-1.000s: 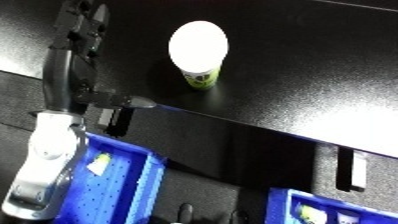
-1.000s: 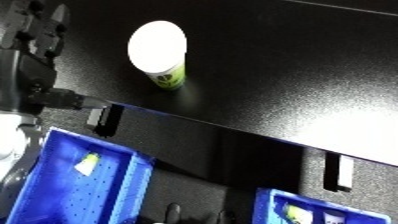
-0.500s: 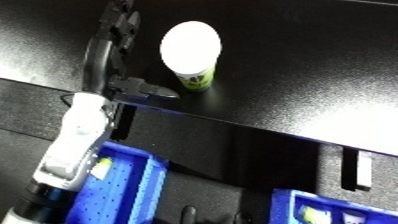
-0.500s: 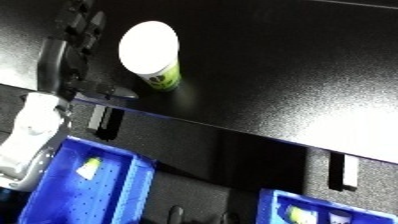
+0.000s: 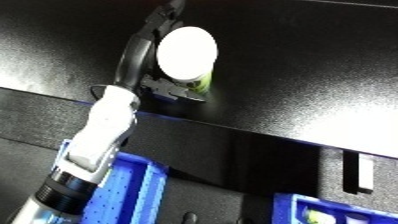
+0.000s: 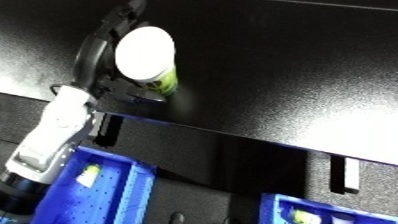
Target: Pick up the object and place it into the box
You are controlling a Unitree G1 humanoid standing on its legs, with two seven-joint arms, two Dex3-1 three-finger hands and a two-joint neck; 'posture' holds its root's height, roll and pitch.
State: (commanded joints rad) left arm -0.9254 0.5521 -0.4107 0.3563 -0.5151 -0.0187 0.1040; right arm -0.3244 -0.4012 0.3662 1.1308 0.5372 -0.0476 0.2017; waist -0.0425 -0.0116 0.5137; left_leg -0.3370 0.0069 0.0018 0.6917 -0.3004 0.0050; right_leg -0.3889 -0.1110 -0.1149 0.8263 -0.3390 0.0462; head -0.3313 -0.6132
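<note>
Black tabletop (image 5: 293, 75) | upright white-lidded cup (image 5: 187, 54) just right of left hand (image 5: 142, 55) | fingers seemingly curling round it, contact unclear | right hand unseen

Glossy black table (image 5: 302, 60), bright glare patches.

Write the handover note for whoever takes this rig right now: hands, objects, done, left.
Left hand: at the white-lidded cup, fingers reaching round its far side and thumb below; whether the grasp has closed cannot be told.
Right hand: not in view.
Cup: upright on the black table, not lifted.
Blue bin: below the table edge, under the left forearm.
Done: approach.
Left: close the grasp, lift, place in the bin.
</note>
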